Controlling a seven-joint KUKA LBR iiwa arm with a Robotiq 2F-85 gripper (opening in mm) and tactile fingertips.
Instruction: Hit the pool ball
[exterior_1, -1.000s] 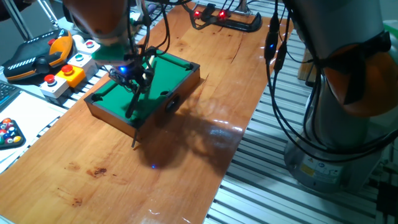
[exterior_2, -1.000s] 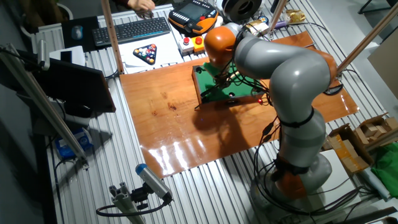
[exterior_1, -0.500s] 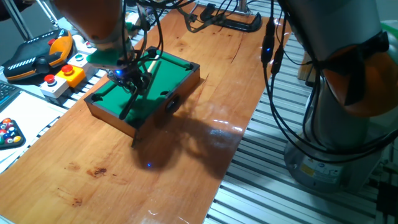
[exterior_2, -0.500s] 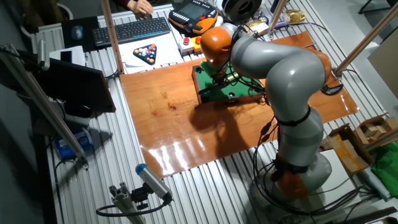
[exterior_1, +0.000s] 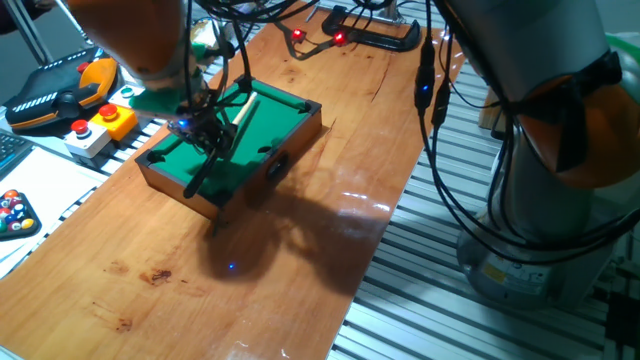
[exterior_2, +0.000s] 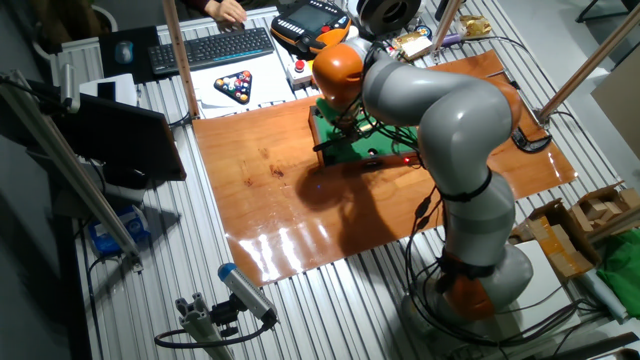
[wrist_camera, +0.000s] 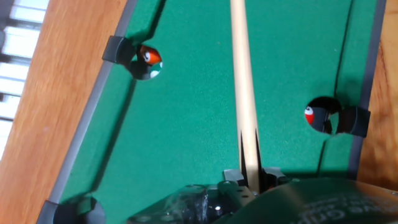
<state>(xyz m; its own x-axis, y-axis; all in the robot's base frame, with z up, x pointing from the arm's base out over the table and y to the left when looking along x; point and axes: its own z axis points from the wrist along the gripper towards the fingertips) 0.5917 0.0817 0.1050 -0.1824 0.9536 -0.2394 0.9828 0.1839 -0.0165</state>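
The miniature green-felt pool table (exterior_1: 262, 128) sits on the wooden board; it also shows in the other fixed view (exterior_2: 372, 146). My gripper (exterior_1: 203, 127) hovers over its felt, shut on a thin cue stick (exterior_1: 239, 106). In the hand view the gripper (wrist_camera: 250, 177) holds the cue (wrist_camera: 243, 81), which runs straight up the felt (wrist_camera: 186, 118). A tiny orange-red pool ball (wrist_camera: 148, 55) sits at the left side pocket, left of the cue. A second small red ball (wrist_camera: 309, 115) sits at the right side pocket. The cue touches neither ball.
Red push-buttons in yellow and grey housings (exterior_1: 104, 120) and a teach pendant (exterior_1: 62, 90) stand left of the pool table. Numbered balls in a black triangle (exterior_1: 14, 215) lie at the left edge. A black clamp (exterior_1: 372, 36) is at the board's far end.
The arm has shifted left over the pool table, and the cue has moved with it, toward the near left end of the table.
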